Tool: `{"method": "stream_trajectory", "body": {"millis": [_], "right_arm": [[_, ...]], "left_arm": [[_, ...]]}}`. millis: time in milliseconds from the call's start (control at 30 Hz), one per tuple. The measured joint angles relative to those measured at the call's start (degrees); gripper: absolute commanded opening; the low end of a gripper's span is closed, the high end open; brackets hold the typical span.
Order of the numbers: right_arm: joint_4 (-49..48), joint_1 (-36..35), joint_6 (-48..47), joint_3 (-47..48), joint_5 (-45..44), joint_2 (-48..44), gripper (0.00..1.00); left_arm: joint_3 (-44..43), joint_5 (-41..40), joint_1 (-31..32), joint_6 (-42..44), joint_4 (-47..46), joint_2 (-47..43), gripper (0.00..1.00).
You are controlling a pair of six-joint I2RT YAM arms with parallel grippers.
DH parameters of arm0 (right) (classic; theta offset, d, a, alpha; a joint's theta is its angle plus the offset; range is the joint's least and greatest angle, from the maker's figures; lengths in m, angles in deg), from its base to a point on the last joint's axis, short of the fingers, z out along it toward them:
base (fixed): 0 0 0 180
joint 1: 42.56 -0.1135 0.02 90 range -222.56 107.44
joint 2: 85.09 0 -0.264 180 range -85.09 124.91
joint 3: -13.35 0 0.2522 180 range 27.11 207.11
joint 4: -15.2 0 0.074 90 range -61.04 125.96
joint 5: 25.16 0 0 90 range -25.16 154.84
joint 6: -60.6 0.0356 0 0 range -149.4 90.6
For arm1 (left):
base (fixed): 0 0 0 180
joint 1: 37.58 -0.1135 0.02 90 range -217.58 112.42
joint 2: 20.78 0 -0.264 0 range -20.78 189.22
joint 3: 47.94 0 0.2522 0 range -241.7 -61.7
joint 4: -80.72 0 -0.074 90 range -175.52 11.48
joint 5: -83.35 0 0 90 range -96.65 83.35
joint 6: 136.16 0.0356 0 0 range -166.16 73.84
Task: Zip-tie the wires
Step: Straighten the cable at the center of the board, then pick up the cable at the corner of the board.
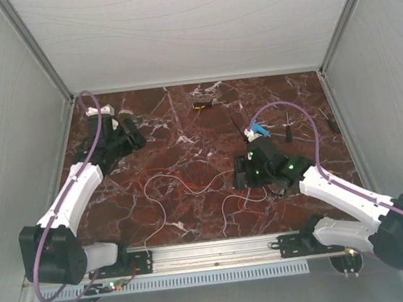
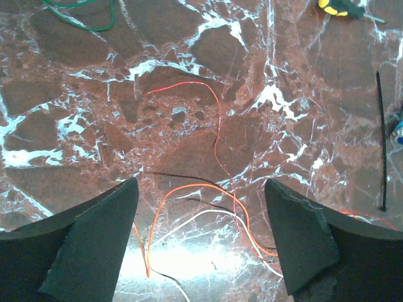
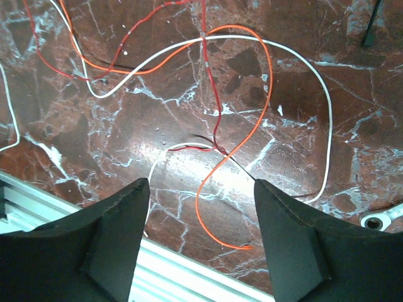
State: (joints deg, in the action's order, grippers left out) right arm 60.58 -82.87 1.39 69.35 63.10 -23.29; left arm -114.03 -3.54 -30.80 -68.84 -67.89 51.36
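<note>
My left hand (image 2: 201, 242) and right hand (image 3: 201, 242) are wide open and hold nothing. Thin curly wires (image 3: 217, 148) in four colours: white, red, orange, green. One straight black plastic zip tie (image 2: 381, 138).

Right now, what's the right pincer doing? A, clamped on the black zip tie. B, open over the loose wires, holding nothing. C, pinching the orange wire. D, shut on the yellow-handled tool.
B: in the right wrist view the right pincer stands wide open with nothing between its fingers, and the wires lie loose beneath it.
</note>
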Motion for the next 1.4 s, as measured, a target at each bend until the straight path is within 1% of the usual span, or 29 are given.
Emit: {"method": "stream_trajectory", "body": {"millis": [133,300,433,467,500,533,733,900,1067,1200,1400], "right_arm": [[0.42,0.00,-0.11,0.48,0.07,-2.03,0.72],[0.81,0.00,-0.66,1.03,0.55,-3.02,0.78],[1.20,0.00,-1.57,1.07,0.76,-3.89,0.83],[1.25,0.00,-1.68,1.14,0.76,-4.24,0.86],[1.27,0.00,-1.99,1.38,0.74,-4.70,0.93],[1.27,0.00,-2.25,1.75,0.72,-5.25,0.97],[-0.26,0.00,-3.19,4.50,-0.94,-8.96,0.98],[-5.05,0.00,-3.96,3.87,-3.52,-11.93,0.98],[-10.62,0.00,-5.11,0.31,-5.14,-13.09,0.98],[-14.29,0.00,-6.14,-3.17,-5.31,-13.05,0.98],[-18.27,0.00,-7.82,-5.77,-5.27,-12.46,0.97]], "left_arm": [[0.00,-2.56,0.00,-0.04,0.31,-0.28,0.99],[0.00,-5.16,0.00,0.15,1.40,-0.79,1.00],[0.11,-8.50,0.00,0.63,1.75,-3.72,1.00],[0.22,-9.51,-0.02,0.85,1.68,-4.79,1.00],[0.35,-10.73,-0.04,1.09,1.68,-5.97,1.00],[0.48,-12.04,-0.04,1.29,1.62,-7.06,1.00],[0.72,-17.92,-1.03,2.84,0.63,-9.51,1.00],[0.24,-16.11,-6.03,2.97,0.94,-9.11,1.00],[-2.51,-14.69,-8.79,2.67,0.44,-5.77,1.00],[-6.47,-13.49,-10.14,2.23,0.00,0.37,0.99],[-16.92,-11.89,-12.66,1.92,-0.92,13.68,0.88]]}}
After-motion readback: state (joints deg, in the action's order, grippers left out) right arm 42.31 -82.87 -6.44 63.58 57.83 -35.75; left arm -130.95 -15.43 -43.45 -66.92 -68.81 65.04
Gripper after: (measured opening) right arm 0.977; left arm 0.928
